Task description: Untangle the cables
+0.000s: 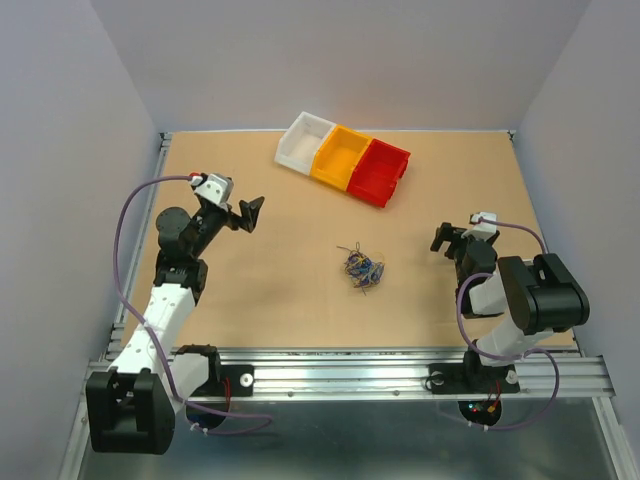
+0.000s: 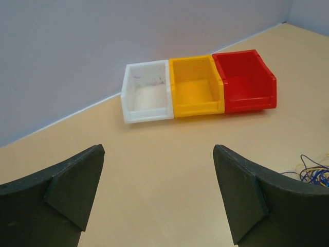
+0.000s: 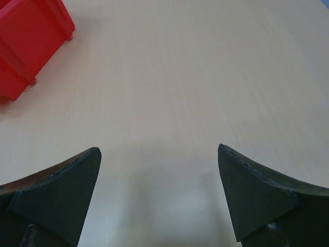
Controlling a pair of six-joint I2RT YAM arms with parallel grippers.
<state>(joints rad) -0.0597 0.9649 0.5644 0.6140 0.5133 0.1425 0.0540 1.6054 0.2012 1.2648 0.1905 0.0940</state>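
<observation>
Spread left fingers (image 2: 72, 190) and right fingers (image 3: 252, 195) flank the seemingly knotted cables (image 1: 361, 268).

Flat, pale tan wooden tabletop (image 1: 260, 300) in view. Toward its far edge sits a row of three open bins, pressed side to side and angled across the board: white rectangular plastic bin (image 1: 302, 142) on the left, yellow plastic bin (image 1: 340, 155) in the middle, red plastic bin (image 1: 382, 172) on the right. Near the centre, well apart from that row, lies a small tangle of hair-thin blue, yellow and dark cables (image 1: 362, 268), loose loops straying outward.
</observation>
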